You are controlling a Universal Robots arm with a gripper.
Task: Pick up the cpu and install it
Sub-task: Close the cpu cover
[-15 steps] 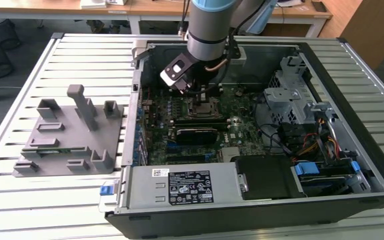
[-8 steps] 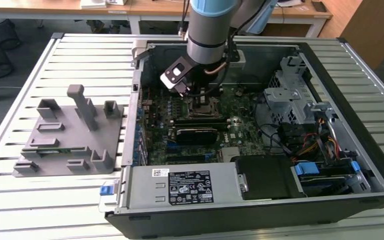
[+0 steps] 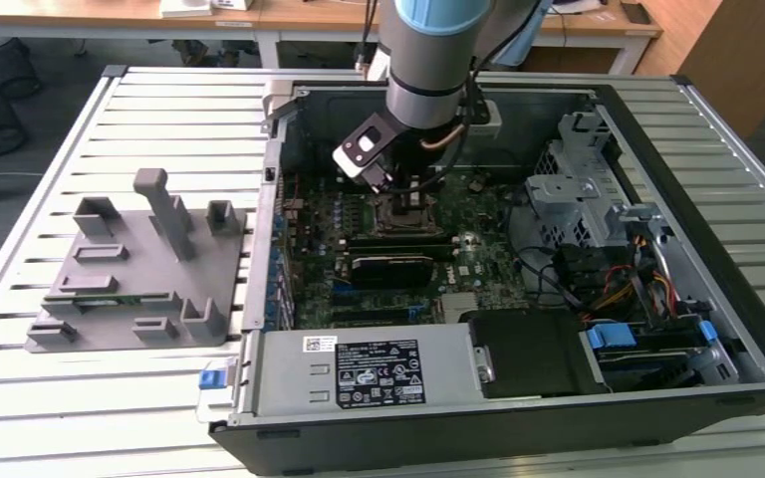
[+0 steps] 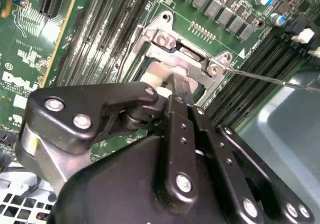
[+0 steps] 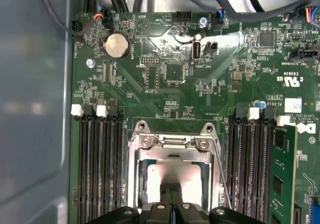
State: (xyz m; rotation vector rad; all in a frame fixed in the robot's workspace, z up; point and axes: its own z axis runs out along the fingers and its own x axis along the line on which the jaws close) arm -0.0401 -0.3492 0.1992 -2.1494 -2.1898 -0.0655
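The cpu [image 5: 152,176], a silvery flat plate, lies inside the black socket frame [image 5: 172,143] on the motherboard, under the raised metal bracket. My gripper [image 5: 172,189] stands over the middle of the plate with its two black fingers pressed together and shut; their tips hide the point of contact. In the second wrist view the gripper [image 4: 175,79] reaches down beside the pale edge of the cpu [image 4: 151,78], below the bracket [image 4: 165,37]. In the exterior view the gripper [image 3: 402,194] is low inside the open computer case [image 3: 741,329].
The thin socket lever [image 5: 220,174] runs along one side of the socket. Memory slots [image 5: 97,164] flank it, with a green module [image 5: 280,174] on the other side. A grey fixture [image 3: 130,279] sits on the slatted table at the exterior view's left. The power supply [image 3: 356,373] and drive cage [image 3: 582,189] fill the case.
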